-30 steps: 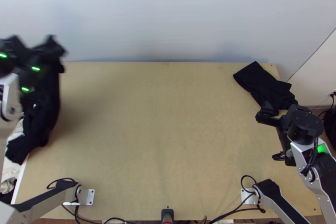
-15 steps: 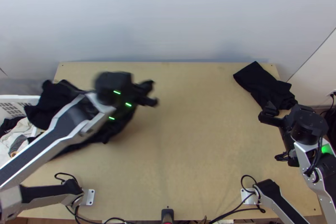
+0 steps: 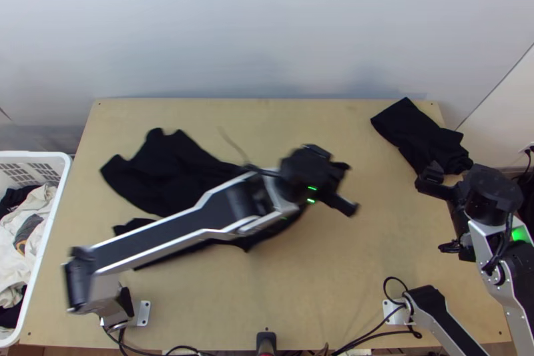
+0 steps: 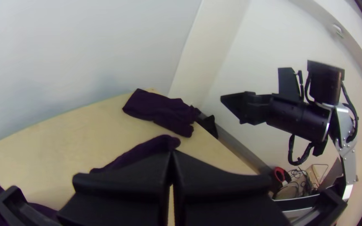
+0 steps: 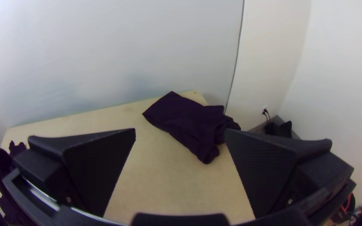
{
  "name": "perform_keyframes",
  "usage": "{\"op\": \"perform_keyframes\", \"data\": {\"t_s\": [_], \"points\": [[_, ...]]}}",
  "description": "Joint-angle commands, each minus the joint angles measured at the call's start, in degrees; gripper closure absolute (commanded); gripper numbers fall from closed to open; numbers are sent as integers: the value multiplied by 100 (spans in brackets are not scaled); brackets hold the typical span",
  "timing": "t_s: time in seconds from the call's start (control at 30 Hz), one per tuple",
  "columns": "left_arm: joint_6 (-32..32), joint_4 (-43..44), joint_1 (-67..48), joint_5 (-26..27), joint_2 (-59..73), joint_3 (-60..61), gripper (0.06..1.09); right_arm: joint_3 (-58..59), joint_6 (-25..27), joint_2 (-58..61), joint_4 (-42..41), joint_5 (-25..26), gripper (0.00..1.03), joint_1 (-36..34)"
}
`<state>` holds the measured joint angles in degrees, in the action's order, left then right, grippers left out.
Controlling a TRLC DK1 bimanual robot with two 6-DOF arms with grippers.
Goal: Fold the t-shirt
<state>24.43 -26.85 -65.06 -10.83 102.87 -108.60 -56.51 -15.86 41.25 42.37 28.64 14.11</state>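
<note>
The t-shirt (image 3: 157, 169) is lying loosely and unevenly across the left and middle of the table (image 3: 374, 256), with the left arm (image 3: 173, 236) crossing above it and hiding part of its outline. The left gripper (image 4: 171, 154) is holding its fingers together, and they are apparently pinching a strip of the shirt, though the dark cloth against dark fingers is making the exact grip hard to be sure of. The right gripper (image 5: 181, 130) is keeping its fingers wide apart with nothing between them, near a second dark cloth (image 3: 417, 132), which is lying compactly folded by the far right corner. The job is probably still sitting at the laying-out stage, with no clear fold showing in the shirt. The main risk is coming from that single hold: if the pinch is catching only a thin edge, a quick pull could be letting the cloth slip and drop in a heap. The rest is trailing toward the side where the laundry basket (image 3: 47, 155) is standing, so friction along the wood could be twisting the shirt or rolling a sleeve beneath it. Carrying it much farther right could be pushing it into the folded cloth and spoiling that bundle. The right gripper is likely needing a free corner next, and choosing the wrong black layer could be leaving the shirt skewed before any folding.
</note>
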Motion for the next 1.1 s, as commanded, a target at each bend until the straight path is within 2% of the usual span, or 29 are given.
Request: {"op": "perform_keyframes", "data": {"t_s": [0.0,0.03,0.07,0.13,0.2,0.23,0.33,0.4,0.57,0.67,0.83,0.93,1.07], "points": [[-17,-22,-508,-139,1077,-1269,105,17,-49,23,26,-8,4,-233],[-17,-66,-499,-165,1104,-1348,104,26,-84,23,43,-25,4,-259],[-17,-136,-490,-227,1095,-1384,95,35,-93,14,61,-43,4,-286],[-17,-444,-420,-253,963,-1410,57,44,-163,5,114,-87,4,-303],[-17,-945,-271,-253,778,-1445,31,61,-207,-12,166,-113,4,-303],[-17,-1244,-174,-253,673,-1436,24,61,-216,-21,184,-140,4,-303],[-26,-2070,134,-271,269,-1260,18,96,-242,-12,202,-175,4,-277],[-140,-2246,353,-271,-197,-768,18,96,-260,14,193,-175,4,-233],[-474,-1999,890,-271,-1639,1139,18,44,-322,208,166,-184,4,-93],[-465,-1876,1382,-253,-2632,2448,18,-35,-304,304,140,-201,4,136],[-790,-1402,2779,-174,-4056,4681,18,-185,-286,462,158,-307,4,470],[-1071,-1112,3878,-112,-4521,5498,18,-246,-286,541,193,-377,4,584],[-1212,-1006,5091,160,-4671,5955,18,-229,-313,559,210,-465,4,681]]}}
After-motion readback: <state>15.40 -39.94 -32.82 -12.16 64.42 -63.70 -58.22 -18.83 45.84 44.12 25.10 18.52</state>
